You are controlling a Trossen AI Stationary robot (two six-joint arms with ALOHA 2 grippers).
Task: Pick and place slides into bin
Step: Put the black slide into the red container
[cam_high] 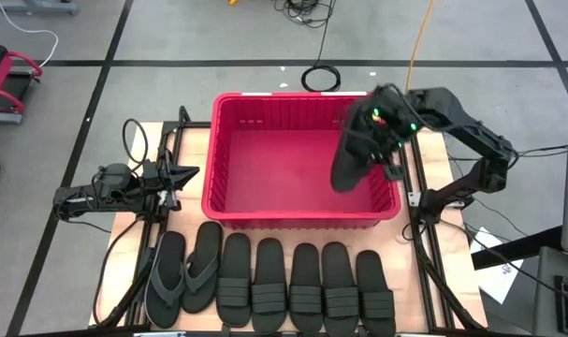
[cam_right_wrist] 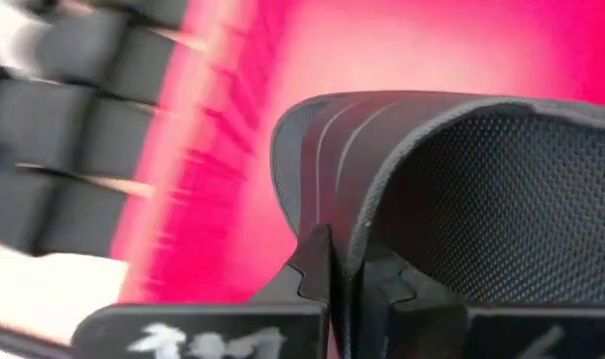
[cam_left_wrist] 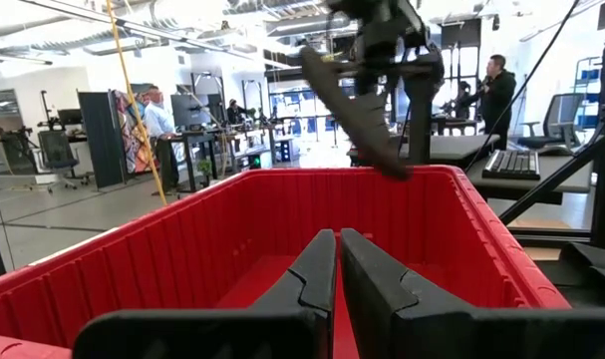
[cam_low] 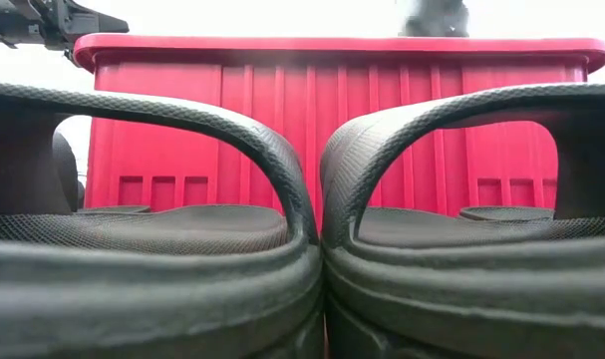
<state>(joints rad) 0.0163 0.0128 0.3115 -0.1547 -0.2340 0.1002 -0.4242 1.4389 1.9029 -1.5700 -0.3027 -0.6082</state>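
The red bin (cam_high: 265,220) stands mid-table. My right gripper (cam_high: 375,140) is over the bin's right part, shut on a black slide (cam_high: 344,164). The slide also shows in the left wrist view (cam_left_wrist: 357,110), above the bin's rim. Two grey flip-flops (cam_high: 182,276) and several black slides (cam_high: 307,285) lie flat in a row along the near edge. My left gripper (cam_high: 185,175) is shut and empty, left of the bin, pointing at its left wall. My right gripper pinches the slide's wide ribbed strap, at its edge (cam_right_wrist: 317,214), between the two fingers. The slide hangs tilted below the gripper (cam_left_wrist: 382,55), one end down, clear of the bin's floor and walls.
The bin's inside (cam_left_wrist: 282,269) shows bare red floor. The row of sandals fills the strip between the bin and the near edge; two of them stand close before the low camera (cam_low: 182,229). People and desks show in the room beyond the table (cam_left_wrist: 157,120).
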